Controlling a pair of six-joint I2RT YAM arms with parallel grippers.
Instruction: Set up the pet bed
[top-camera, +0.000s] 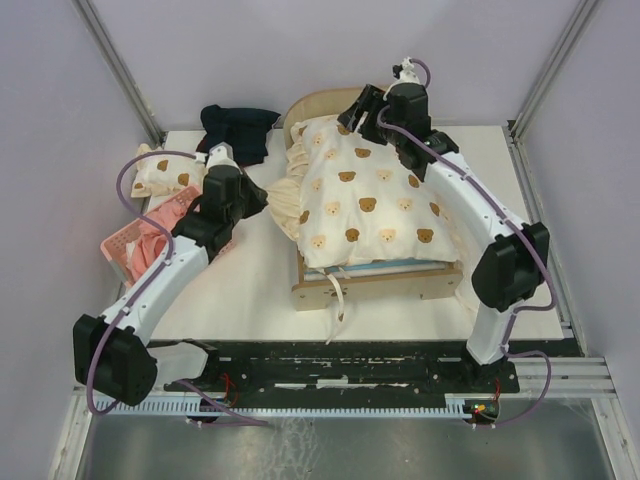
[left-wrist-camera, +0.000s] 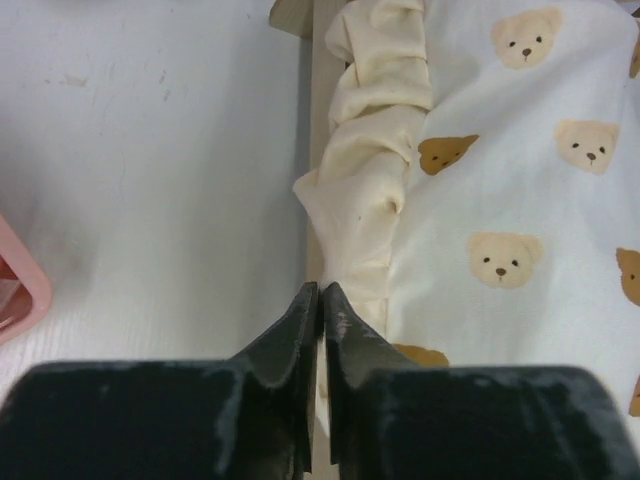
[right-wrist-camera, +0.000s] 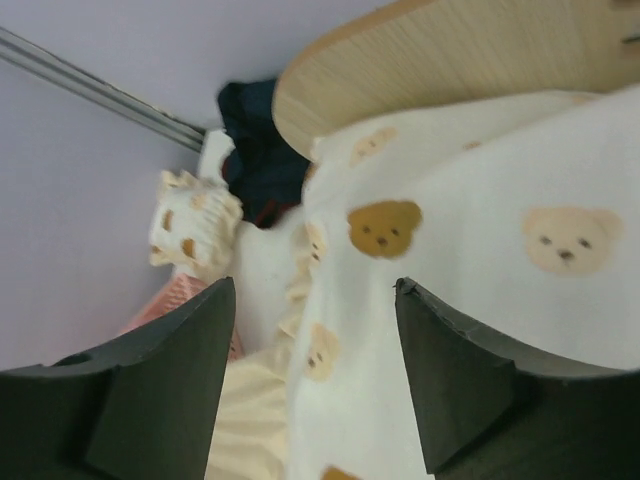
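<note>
Two grippers and one pet bed (top-camera: 375, 285) are showing. My left gripper (left-wrist-camera: 320, 297) is pressing its jaws together with nothing between them, its tips hanging just beside the bed's side rail and the cream ruffle (left-wrist-camera: 375, 170) of one bear-print quilt (top-camera: 370, 200). My right gripper (right-wrist-camera: 315, 295) is holding its jaws spread, pinching nothing; the quilt is lying ahead of and below them, with the arched headboard (right-wrist-camera: 450, 60) rising just beyond. The quilt is covering the bed, which is standing to the right of my left gripper and under my right gripper. Behind and outward of my left jaws are lying one pink basket (top-camera: 112, 245), one small bear-print pillow (top-camera: 160, 175) and one dark cloth (top-camera: 240, 130).
</note>
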